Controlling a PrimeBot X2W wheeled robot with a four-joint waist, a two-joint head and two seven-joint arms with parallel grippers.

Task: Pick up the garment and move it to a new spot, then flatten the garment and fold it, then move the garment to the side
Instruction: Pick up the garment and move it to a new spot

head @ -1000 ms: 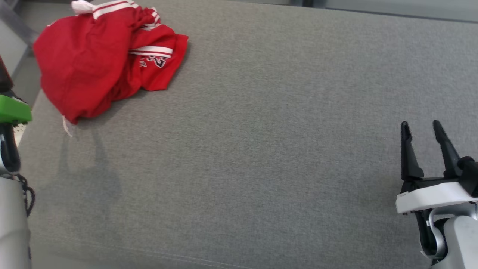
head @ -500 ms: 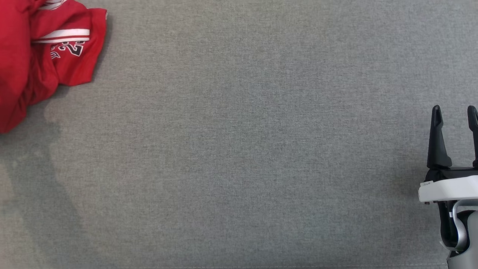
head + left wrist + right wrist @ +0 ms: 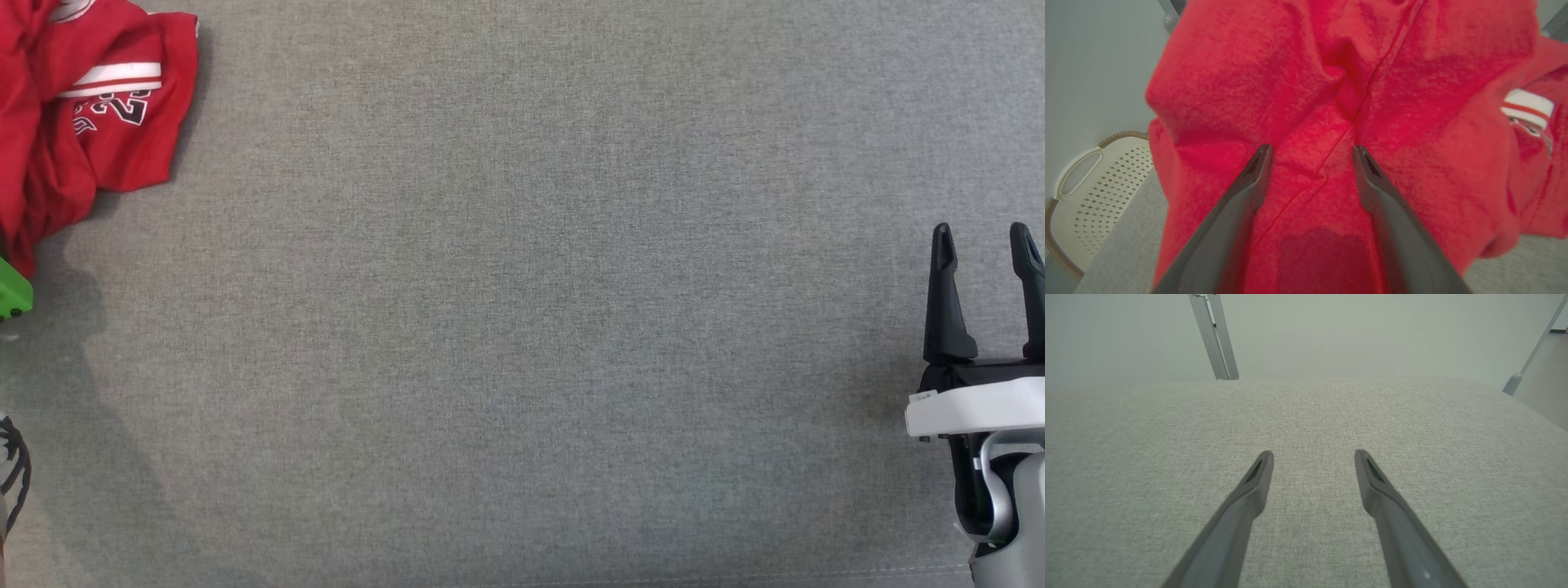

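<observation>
On woven grey cushion (image 3: pixel 531 327), crumpled red garment (image 3: pixel 90 122)

The left gripper (image 3: pixel 1312 153) hangs with fingers spread over the crumpled red garment (image 3: pixel 1412 122); a white basket (image 3: pixel 1094 192) sits beside the grey surface (image 3: pixel 1126 245).

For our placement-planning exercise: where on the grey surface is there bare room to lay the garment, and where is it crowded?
The grey surface lies bare from the garment at the upper left to the open right gripper at the right edge. It is crowded at the garment, where the open left gripper points into the cloth.
</observation>
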